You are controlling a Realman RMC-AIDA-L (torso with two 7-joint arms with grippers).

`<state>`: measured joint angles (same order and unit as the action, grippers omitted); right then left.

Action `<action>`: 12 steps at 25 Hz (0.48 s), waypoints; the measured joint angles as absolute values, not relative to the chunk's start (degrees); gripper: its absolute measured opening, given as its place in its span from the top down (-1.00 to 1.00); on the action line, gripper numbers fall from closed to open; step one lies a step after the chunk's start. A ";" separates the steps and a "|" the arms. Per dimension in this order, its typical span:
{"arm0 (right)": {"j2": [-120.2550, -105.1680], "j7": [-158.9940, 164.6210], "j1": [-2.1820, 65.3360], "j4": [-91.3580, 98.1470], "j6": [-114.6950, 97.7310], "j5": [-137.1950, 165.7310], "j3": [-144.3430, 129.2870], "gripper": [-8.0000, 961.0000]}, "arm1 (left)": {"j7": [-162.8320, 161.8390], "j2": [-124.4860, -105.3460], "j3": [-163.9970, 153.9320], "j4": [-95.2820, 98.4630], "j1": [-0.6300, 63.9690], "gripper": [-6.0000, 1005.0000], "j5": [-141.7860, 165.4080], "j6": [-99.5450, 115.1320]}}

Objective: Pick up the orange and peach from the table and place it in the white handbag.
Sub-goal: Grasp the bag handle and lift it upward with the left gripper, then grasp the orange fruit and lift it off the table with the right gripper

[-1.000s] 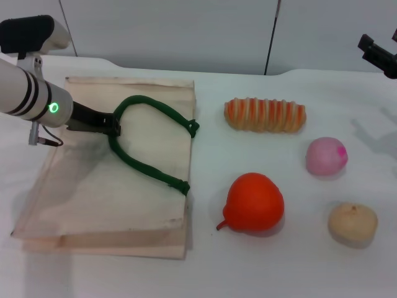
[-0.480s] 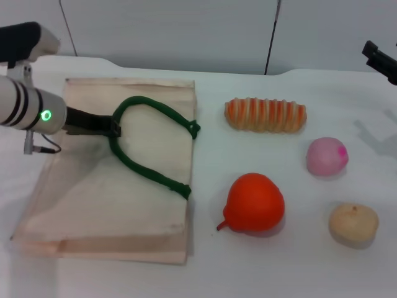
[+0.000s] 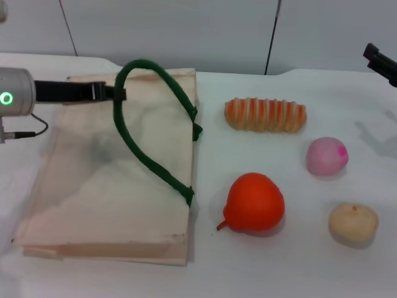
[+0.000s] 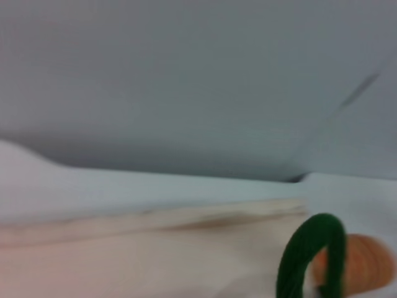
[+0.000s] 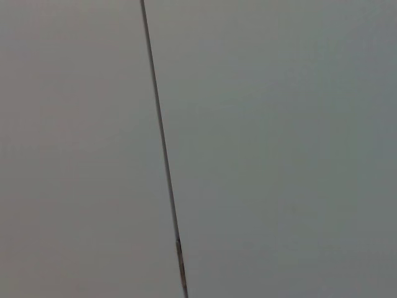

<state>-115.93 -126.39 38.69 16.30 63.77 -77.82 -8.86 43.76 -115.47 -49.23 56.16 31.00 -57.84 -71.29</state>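
Gripping green handle (image 3: 149,124) w/ left gripper (image 3: 118,94), lifted above white handbag (image 3: 99,198).

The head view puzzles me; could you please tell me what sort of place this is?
Probably a robot test bench, not a home: a plain white table against bare grey wall panels, with toy-like fruit such as the glossy orange-red fruit beside a flat cream cloth tote bag.

Beige white handbag (image 3: 105,186) lies flat; orange (image 3: 254,203) nearer than peach (image 3: 326,155).
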 joint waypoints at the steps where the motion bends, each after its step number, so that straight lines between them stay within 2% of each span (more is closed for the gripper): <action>1: -115.91 -126.39 38.67 16.33 63.96 -77.72 -8.93 -0.83 | 45.26 -115.48 -48.88 56.90 30.43 0.75 -60.19 -72.91; 12: -115.57 -126.39 37.65 18.74 73.56 -73.98 -9.69 -0.83 | 56.85 -116.09 -37.67 60.62 28.09 0.75 -76.73 -91.54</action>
<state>-115.57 -126.39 37.65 18.74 73.56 -73.97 -9.69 56.85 -116.09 -37.67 60.62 28.09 -76.73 -91.54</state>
